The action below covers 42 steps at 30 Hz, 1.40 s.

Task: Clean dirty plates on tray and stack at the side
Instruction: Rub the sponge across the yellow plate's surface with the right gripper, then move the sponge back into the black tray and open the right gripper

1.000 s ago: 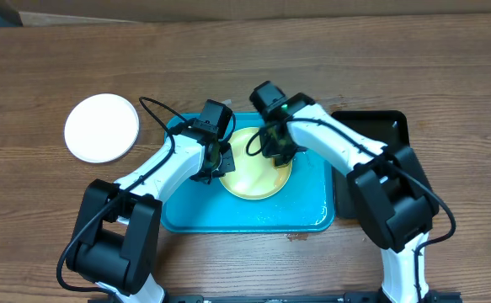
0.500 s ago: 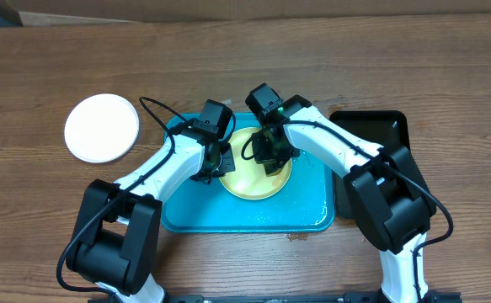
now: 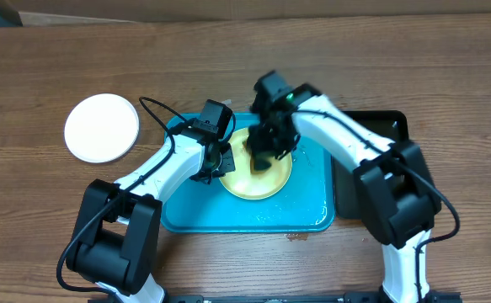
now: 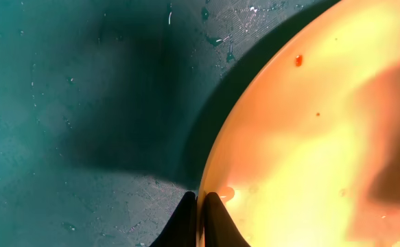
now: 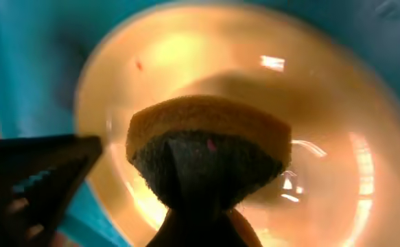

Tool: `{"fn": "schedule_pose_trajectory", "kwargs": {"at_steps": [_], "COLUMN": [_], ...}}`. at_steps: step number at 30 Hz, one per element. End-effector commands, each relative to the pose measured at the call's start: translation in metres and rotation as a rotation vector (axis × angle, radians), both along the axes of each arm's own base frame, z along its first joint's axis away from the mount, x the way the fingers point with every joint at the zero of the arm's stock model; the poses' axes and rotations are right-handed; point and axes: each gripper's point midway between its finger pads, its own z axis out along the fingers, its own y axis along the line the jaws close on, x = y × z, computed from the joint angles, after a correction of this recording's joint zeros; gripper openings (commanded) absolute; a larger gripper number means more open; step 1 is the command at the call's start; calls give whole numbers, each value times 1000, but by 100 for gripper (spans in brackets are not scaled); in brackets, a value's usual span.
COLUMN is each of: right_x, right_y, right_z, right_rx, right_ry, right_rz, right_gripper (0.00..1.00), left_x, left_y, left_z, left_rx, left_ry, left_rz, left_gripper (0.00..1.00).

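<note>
From overhead the arms [image 3: 338, 147] hide half the pale yellow-green plate [image 3: 266, 183] sitting in the turquoise tray [image 3: 228, 215], but up close you see the left fingers [image 4: 189, 219] pinched shut on its rim and the right fingers [image 5: 193, 206] clamped on a sponge [image 5: 206, 147] over it, white plate [image 3: 102, 127] off left on the wooden bench [image 3: 397, 50].

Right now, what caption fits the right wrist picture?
Right gripper holds a sponge over the yellow plate in the blue tray.
</note>
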Motion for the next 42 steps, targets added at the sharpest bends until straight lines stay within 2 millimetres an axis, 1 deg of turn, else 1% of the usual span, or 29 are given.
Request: {"fn": "schedule_pose_trajectory", "kwargs": {"at_steps": [1,3,6,9,11,13,16,20,22,24,29,35,36,37,38,39,41,42], "right_x": [30,36,42,43,41,38,35,35,34,33,34,33,31,31,30,31,34,37], "right_y": [-21,-43,-91,-146,-177,-204,-238,-271,-280,-285,-286,-285,-285,-285,-285,-285,-284,-284], "right_z": [66,78,83,78,73,69,65,58,51,44,16,-10,-13,-15,-16,-16,-15,-13], "right_rx": [119,111,32,-80,-150,-218,-324,-462,-516,-546,-542,-531,-532,-532,-532,-531,-528,-521], "right_ry": [-113,-125,-117,-77,-47,-26,-18,-39,-46,-50,-69,-89,-89,-88,-88,-92,-104,-110], "right_rz": [-20,-53,-153,-259,-317,-362,-420,-462,-482,-487,-492,-496,-496,-495,-495,-496,-497,-499], "right_gripper": [4,4,4,4,4,4,4,4,4,4,4,4,12,22,37,46,56,62], "left_x": [-4,-4,-4,-3,-3,-3,-3,-3,-3,-3,-3,-3,-3,-3,-3,-3,-3,-3], "left_y": [3,3,3,3,3,3,3,3,3,3,3,3,3,3,3,2,2,2], "left_z": [-6,-6,-6,-6,-6,-6,-6,-6,-6,-6,-6,-6,-6,-6,-6,-6,-6,-6], "left_rx": [21,21,20,20,20,20,19,19,19,19,19,19,19,19,19,18,18,18], "left_ry": [15,15,15,14,14,14,13,11,12,11,12,11,11,11,11,11,11,11], "left_rz": [-26,-26,-26,-26,-26,-26,-26,-26,-26,-26,-26,-26,-26,-26,-26,-26,-26,-26], "left_gripper": [6,5,6,6,7,9,9,9,9,9,9,9,9,9,10,10,13,16]}}
